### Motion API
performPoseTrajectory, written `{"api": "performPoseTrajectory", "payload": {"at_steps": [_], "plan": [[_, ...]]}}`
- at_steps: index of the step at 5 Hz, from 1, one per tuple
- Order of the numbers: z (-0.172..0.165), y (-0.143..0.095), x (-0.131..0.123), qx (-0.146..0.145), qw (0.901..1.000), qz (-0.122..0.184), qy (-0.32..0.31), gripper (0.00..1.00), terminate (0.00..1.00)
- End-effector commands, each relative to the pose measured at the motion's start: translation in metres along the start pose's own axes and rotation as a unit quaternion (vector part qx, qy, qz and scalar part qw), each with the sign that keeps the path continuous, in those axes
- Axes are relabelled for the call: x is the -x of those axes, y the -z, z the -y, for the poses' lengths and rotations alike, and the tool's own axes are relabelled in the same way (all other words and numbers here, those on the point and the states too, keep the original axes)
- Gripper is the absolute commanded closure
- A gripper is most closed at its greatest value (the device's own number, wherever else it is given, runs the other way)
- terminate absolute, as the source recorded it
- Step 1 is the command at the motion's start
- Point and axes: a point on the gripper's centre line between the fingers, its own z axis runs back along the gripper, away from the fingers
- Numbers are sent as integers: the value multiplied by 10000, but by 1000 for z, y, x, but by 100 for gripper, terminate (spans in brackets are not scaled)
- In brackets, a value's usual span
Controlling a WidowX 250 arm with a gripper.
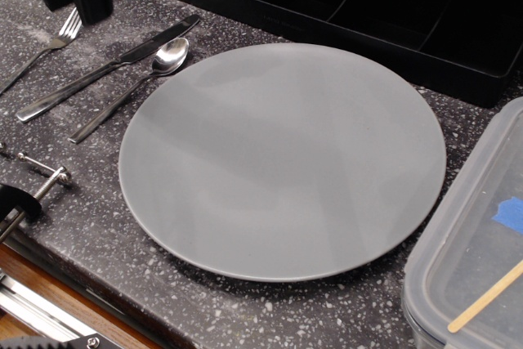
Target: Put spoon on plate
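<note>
The spoon (131,87) lies on the dark speckled counter left of the plate, its bowl (171,55) near the plate's upper left rim and its handle running down-left. The large round grey plate (282,161) sits in the middle and is bare. My gripper (69,12) shows only as two black fingertips at the top left corner, above the fork's head. The fingertips stand side by side and apart, holding nothing. It is well left of the spoon's bowl and touches no cutlery.
A knife (106,67) lies just beyond the spoon, parallel to it. A fork (45,48) lies further left. A black compartment tray (368,14) runs along the back. A clear plastic container (474,243) stands at the right. A metal clamp (37,177) sits at the counter's front left edge.
</note>
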Motion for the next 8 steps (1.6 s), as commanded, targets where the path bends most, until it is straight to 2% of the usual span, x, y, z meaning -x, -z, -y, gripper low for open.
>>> {"api": "performPoseTrajectory", "payload": {"at_steps": [1,2,4,6,7,8], "plan": [[-2,30,-11,18,9997,-90,240,0,0],[-2,39,-20,191,9998,32,-56,0,0],[-8,58,-42,201,9971,441,-595,0,0],[-10,77,-56,-62,9955,513,-788,0,0],[-9,81,-54,-90,9953,529,-806,100,0],[-9,83,-52,-166,9947,614,-814,100,0]]}}
